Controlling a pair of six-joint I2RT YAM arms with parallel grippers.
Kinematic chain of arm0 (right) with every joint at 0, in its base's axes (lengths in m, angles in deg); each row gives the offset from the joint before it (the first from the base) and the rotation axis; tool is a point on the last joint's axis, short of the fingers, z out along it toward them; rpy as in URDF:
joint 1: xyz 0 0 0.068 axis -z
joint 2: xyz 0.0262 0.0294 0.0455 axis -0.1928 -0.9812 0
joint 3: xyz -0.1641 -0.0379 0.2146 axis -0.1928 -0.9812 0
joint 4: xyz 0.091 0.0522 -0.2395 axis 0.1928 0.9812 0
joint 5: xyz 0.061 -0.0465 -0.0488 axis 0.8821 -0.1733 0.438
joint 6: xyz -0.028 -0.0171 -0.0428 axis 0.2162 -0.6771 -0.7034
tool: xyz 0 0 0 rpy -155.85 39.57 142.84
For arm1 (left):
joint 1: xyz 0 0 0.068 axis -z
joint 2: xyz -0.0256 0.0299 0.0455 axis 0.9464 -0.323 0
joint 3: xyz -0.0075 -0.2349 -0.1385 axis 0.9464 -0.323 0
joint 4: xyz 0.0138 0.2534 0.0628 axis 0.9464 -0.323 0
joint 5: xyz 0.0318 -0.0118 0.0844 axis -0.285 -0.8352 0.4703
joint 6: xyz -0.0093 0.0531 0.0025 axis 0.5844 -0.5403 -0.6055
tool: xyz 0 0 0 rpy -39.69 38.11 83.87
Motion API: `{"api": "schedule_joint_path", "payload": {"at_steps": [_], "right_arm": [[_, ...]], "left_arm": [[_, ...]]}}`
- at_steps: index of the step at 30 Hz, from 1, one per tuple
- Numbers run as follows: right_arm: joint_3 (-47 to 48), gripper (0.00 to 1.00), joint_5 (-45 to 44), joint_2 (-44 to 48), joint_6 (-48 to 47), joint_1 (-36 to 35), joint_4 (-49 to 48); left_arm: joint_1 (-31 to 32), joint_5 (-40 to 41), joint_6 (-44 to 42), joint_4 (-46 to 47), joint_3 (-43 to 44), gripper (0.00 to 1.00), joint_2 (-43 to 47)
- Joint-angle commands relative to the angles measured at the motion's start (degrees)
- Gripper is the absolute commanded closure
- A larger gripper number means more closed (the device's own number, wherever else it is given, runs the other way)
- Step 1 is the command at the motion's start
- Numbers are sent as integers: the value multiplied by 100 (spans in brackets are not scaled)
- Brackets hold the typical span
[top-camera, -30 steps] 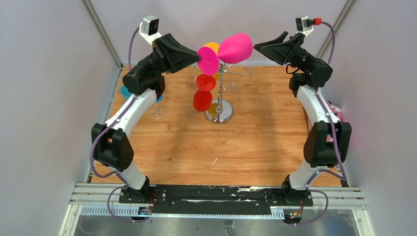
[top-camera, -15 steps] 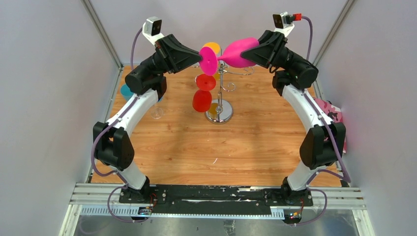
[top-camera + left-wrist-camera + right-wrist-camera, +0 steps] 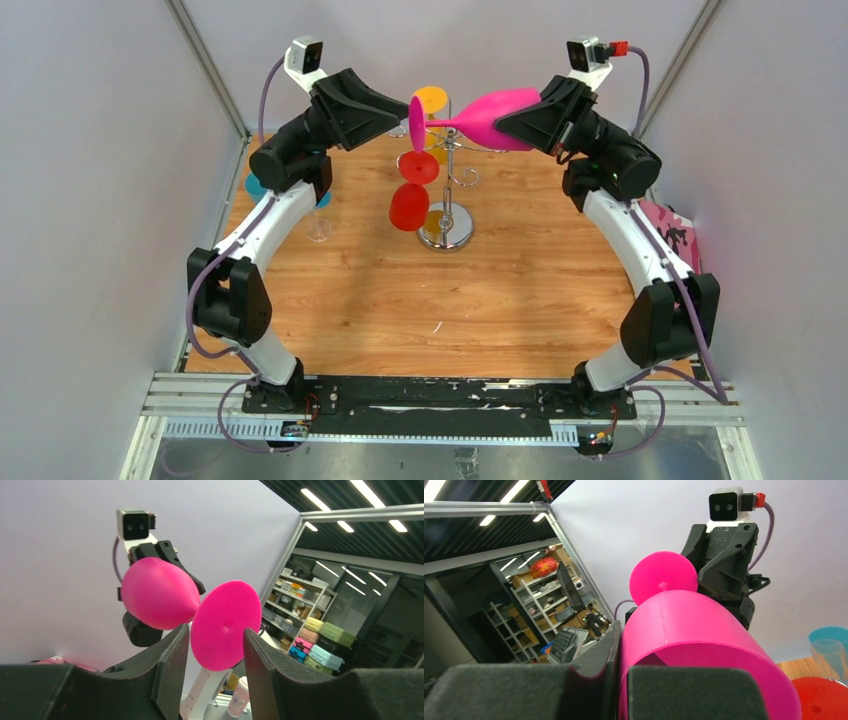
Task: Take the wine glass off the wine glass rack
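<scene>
Wine glass (image 3: 488, 108), pink, horizontal over wine glass rack (image 3: 448, 231); right claw (image 3: 502, 121) clamps bowl, left claw (image 3: 405, 113) parted around foot.

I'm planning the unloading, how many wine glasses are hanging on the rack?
2: a red wine glass on the wine glass rack's near side, an orange one at its far side. The arms may hide others.

clear glass (image 3: 319, 230) on wooden table (image 3: 520, 290) | teal item (image 3: 256, 186), perhaps a cup, near it
</scene>
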Motion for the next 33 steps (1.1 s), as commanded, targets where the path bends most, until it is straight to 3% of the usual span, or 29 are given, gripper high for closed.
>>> {"api": "schedule_joint_path", "payload": {"at_steps": [1,5,6,8,10,11,14,16,18,20,22,25,33], "right_arm": [[-289,100,-65,750,-239,344,-241],[-429,100,197,1473,-747,526,482],[-433,100,351,1708,-1224,558,1056],[-266,100,592,2243,-3161,583,3603],[597,100,-215,2614,-6238,573,8461],[1295,100,-836,2639,-7370,559,9887],[2526,100,-2490,2285,-8835,599,12139],[3080,100,-3344,1829,-9214,597,12932],[3440,100,-4163,1395,-9489,613,13460],[3709,100,-4903,935,-9656,641,13818],[4004,100,-5256,378,-9755,771,14135],[4430,100,-5703,-484,-9899,951,14551],[4570,100,-5493,-2256,-10182,1486,14619]], "left_arm": [[-382,-141,38,581,63,49,191],[-727,-138,92,572,99,50,128],[-785,-112,122,573,104,57,79],[-870,-63,141,247,150,77,-63],[-868,-93,-1022,-1644,90,99,90],[-863,34,-2023,-3093,111,100,272],[-757,1179,-4955,-7499,958,100,615],[-576,2387,-6177,-10369,2168,100,452],[-292,3812,-7012,-12239,3675,100,9],[29,5270,-7564,-13421,5047,100,-518],[111,6005,-7660,-13982,5817,100,-890],[131,6932,-7796,-14148,5826,100,-963],[131,6936,-8086,-14102,5139,100,-930]]}}
